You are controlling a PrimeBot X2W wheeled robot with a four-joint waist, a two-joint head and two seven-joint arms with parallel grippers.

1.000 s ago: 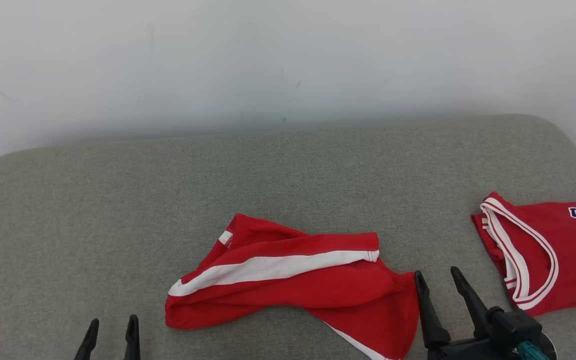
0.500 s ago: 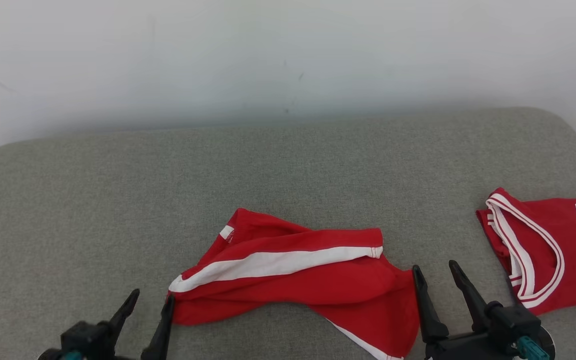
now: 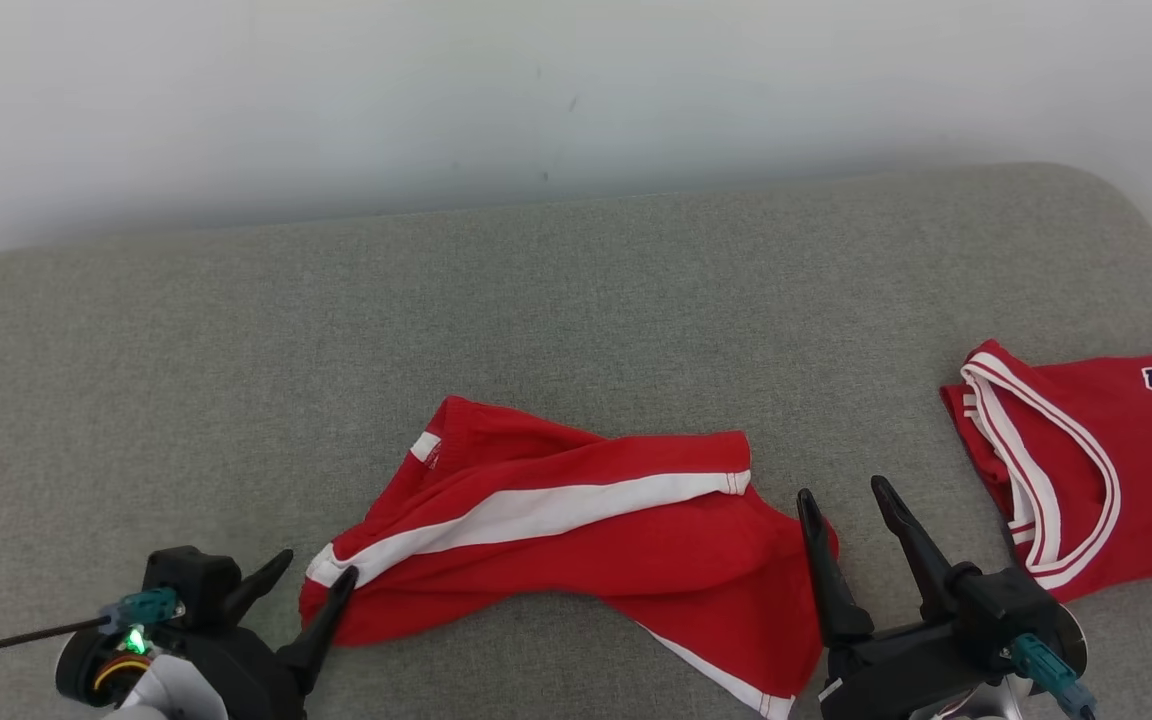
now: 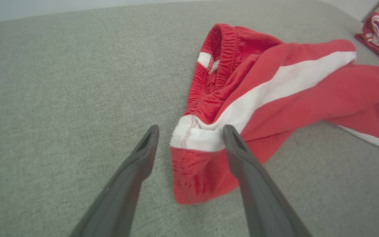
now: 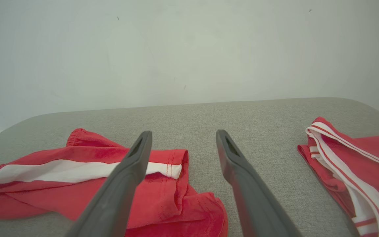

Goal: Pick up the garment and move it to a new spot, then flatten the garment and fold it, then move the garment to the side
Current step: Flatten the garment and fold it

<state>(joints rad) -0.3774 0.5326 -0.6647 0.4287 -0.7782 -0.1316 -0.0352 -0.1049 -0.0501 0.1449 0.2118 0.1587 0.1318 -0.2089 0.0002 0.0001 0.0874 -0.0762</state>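
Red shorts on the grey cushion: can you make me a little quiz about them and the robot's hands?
1. True or false: the left hand is shut tight on the red shorts.
2. What lies at the far right of the grey cushion?
A. a blue towel
B. a red jersey with white trim
C. a pair of socks
3. Fill the gap: the stripe along the shorts is ____.

Key: 1 false, the hand is open, with the shorts' corner between its fingers. 2 B. 3 white.
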